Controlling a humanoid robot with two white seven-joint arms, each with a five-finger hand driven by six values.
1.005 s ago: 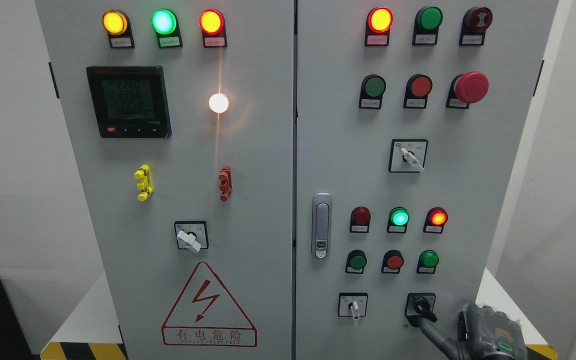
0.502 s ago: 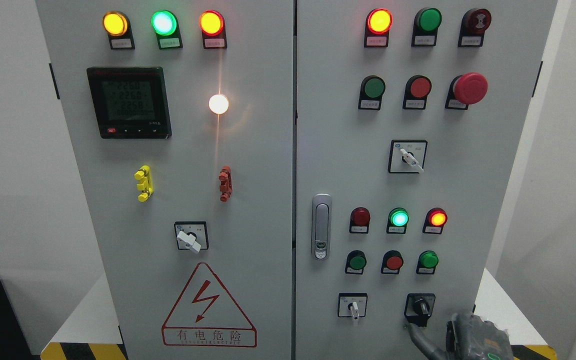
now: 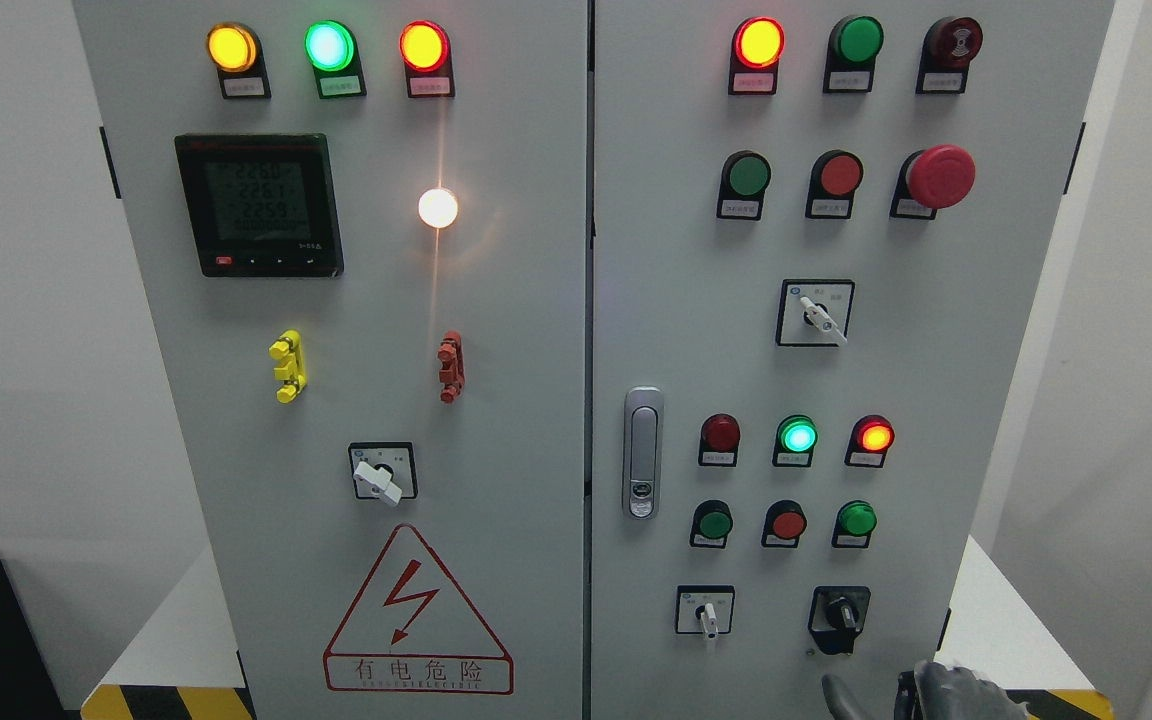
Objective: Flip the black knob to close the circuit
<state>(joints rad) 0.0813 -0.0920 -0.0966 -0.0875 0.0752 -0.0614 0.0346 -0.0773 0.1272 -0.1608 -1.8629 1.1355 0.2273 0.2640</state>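
Observation:
The black knob (image 3: 841,612) sits in a black square plate at the lower right of the grey cabinet's right door (image 3: 696,340). Its handle points about straight down. Only the grey top of my right hand (image 3: 921,692) shows, at the bottom edge below and slightly right of the knob, and it is not touching the knob. Most of the hand is cut off by the frame. My left hand is out of view.
A white-handled selector (image 3: 706,615) sits left of the black knob, with rows of red and green buttons and lamps above them. The door latch (image 3: 643,452) is near the centre seam. The left door carries a meter (image 3: 258,204) and a warning triangle (image 3: 418,612).
My right hand has dropped from touching the black knob to the bottom edge, mostly out of frame. The knob's handle swung from lower right to about straight down.

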